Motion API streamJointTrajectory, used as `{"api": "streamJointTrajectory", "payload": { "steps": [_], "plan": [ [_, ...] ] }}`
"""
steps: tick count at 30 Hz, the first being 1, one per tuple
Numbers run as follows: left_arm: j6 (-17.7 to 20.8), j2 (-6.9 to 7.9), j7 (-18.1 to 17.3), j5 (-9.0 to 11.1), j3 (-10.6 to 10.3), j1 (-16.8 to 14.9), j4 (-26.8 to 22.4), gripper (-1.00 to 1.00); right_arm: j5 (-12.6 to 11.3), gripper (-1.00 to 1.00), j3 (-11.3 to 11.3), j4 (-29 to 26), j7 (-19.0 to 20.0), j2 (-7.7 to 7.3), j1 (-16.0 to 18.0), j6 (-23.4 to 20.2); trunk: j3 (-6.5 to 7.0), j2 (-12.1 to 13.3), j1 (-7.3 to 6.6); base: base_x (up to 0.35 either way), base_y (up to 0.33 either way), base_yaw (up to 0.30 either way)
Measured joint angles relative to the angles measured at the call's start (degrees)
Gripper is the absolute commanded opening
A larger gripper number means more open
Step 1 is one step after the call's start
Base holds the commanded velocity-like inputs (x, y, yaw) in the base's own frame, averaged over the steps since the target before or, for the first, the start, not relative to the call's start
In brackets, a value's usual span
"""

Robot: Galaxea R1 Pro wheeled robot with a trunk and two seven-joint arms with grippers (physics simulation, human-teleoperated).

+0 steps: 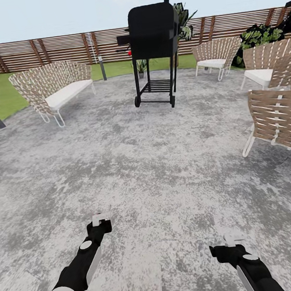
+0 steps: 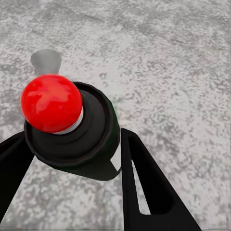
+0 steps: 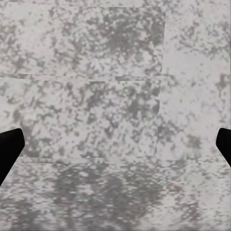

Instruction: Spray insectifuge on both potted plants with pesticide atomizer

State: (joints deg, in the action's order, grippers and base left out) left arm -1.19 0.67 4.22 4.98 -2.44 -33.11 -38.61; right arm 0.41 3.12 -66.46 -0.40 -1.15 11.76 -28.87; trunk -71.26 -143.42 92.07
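Note:
In the left wrist view the pesticide atomizer [image 2: 91,139], a black bottle with a red ball on top, sits between my black fingers [image 2: 144,183]. My left gripper [image 1: 100,222] is shut on it, low over the mottled grey paving of the garden [image 1: 134,165]. My right gripper [image 1: 233,240] hangs open over the same paving, its fingertips [image 3: 9,149] wide apart with nothing between them. A small potted plant [image 1: 141,66] stands at the far edge of the paving, behind the grill's legs.
A black grill on wheels [image 1: 151,40] stands ahead at the paving's far side. A woven bench [image 1: 54,90] is at the left, woven chairs [image 1: 278,115] at the right and far right [image 1: 214,55]. A slatted wooden fence [image 1: 61,50] closes off the lawn.

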Motion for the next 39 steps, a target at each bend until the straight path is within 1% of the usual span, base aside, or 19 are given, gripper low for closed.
{"api": "streamJointTrajectory", "payload": {
  "steps": [6,12,18,22,31,39],
  "plan": [
    [-0.01,-0.01,0.03,-0.01,-0.01,0.0,-0.03,-1.0,-0.01,1.0,0.04,0.0,0.0,0.02,0.0,0.0,0.1,0.0,0.0,0.0,0.0,0.0],
    [-0.01,-0.02,0.04,-0.01,-0.01,0.0,-0.06,-1.0,-0.01,1.0,0.05,0.0,0.0,0.02,0.0,0.0,0.6,0.0,0.0,0.0,0.0,0.0],
    [-0.01,-0.32,-0.1,-0.01,-0.17,0.0,0.01,-1.0,0.01,1.0,0.05,0.0,0.0,0.02,0.01,0.02,1.14,0.0,0.0,0.0,0.0,0.044],
    [0.01,-0.37,-0.1,-0.01,-0.17,0.01,0.0,-1.0,0.07,1.0,0.04,0.02,-0.1,0.02,0.01,0.09,1.45,0.0,0.0,0.0,0.073,0.172],
    [0.07,-0.43,-0.09,0.03,-0.17,0.01,-0.01,-1.0,0.08,1.0,0.03,0.04,-0.16,0.02,0.02,0.12,1.97,0.0,0.0,0.0,0.273,0.23],
    [0.07,-0.43,-0.1,0.01,-0.17,0.01,-0.04,-1.0,0.09,1.0,0.05,0.02,-0.16,0.02,0.01,0.09,2.41,0.0,0.0,0.0,0.055,0.24]
  ]
}}
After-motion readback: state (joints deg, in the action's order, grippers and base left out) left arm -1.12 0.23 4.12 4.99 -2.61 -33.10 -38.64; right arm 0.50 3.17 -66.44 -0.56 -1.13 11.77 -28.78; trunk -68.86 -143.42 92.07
